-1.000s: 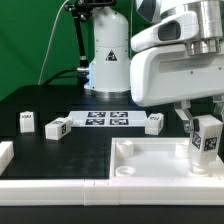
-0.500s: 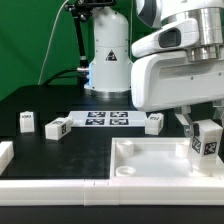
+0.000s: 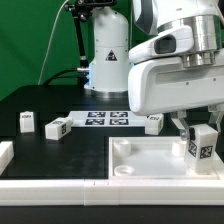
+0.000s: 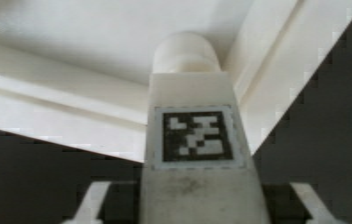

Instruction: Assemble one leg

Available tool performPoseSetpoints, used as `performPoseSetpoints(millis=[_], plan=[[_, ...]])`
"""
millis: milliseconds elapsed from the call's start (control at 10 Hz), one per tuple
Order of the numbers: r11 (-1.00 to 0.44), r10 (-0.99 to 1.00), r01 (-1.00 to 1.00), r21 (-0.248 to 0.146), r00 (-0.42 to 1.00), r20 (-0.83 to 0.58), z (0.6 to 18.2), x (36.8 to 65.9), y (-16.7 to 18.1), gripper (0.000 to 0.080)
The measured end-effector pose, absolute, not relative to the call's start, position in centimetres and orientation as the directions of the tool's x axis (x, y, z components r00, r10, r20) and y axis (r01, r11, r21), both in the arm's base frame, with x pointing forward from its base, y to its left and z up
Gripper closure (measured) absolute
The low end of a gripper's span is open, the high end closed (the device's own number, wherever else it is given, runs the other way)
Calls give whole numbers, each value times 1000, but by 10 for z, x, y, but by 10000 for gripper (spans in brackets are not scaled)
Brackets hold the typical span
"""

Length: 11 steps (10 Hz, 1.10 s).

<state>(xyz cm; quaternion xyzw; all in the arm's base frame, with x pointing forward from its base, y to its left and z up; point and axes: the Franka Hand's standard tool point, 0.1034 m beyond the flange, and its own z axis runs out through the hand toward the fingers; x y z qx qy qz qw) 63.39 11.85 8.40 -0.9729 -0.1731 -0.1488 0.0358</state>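
My gripper point(image 3: 202, 130) is shut on a leg point(image 3: 202, 147), a small white block with a black-and-white tag, and holds it upright over the large white tray-like piece point(image 3: 150, 168), near the corner on the exterior view's right. In the wrist view the leg point(image 4: 194, 130) fills the middle between my fingers point(image 4: 98, 200), with the gripper point(image 4: 194, 208) around its near end and the tray's rim point(image 4: 48, 95) beyond it. Three more legs lie on the black table: one at the left point(image 3: 26, 122), one beside it point(image 3: 57, 127), one behind the tray point(image 3: 154, 122).
The marker board point(image 3: 105, 119) lies flat at the back of the table. The robot base point(image 3: 105, 60) stands behind it. A white part point(image 3: 5, 155) shows at the left edge, and a white ledge point(image 3: 60, 187) runs along the front.
My gripper has carried the leg a little down and toward the exterior view's left, closer to the tray's corner. The other legs have not moved.
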Motion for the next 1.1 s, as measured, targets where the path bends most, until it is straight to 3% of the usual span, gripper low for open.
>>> performPoseSetpoints(millis=[200,300,400,500,1100], plan=[[-937,326,348,-18,896,303,84,634,118,506],[-937,326,348,-18,896,303,84,634,119,408],[-937,326,348,-18,896,303,84,634,119,257],[-937,326,348,-18,896,303,84,634,119,183],[-937,326,348,-18,895,303,84,634,119,151]])
